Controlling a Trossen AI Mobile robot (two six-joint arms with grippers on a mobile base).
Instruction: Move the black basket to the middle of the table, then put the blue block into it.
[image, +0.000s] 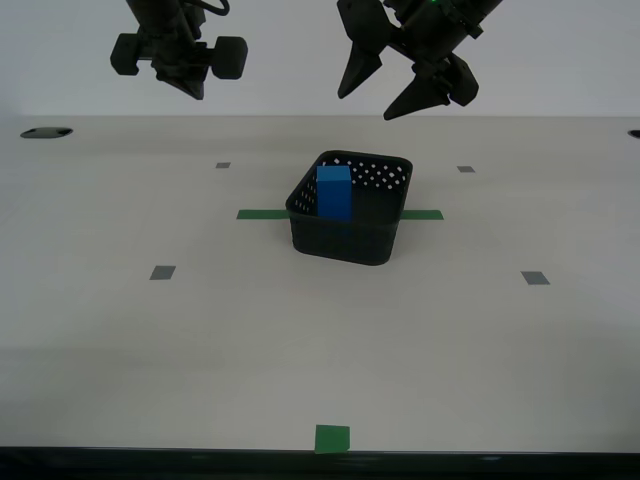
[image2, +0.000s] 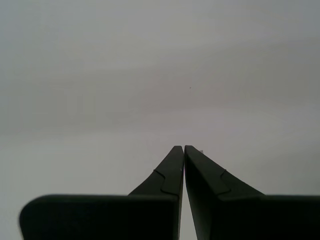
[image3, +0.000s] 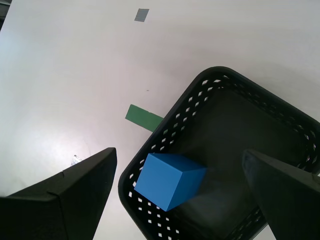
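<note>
The black basket stands on the off-white table near its middle, over the green tape strip. The blue block stands inside it against the wall nearer the exterior view's left. My first gripper hangs open and empty high above the basket. In the first wrist view the open gripper looks down on the block inside the basket. My second gripper is raised at the exterior view's upper left. In the second wrist view my second gripper is shut on nothing.
Small grey tape squares lie around the basket. A green square sits at the table's front edge. A dark oval opening is at the far corner on the exterior view's left.
</note>
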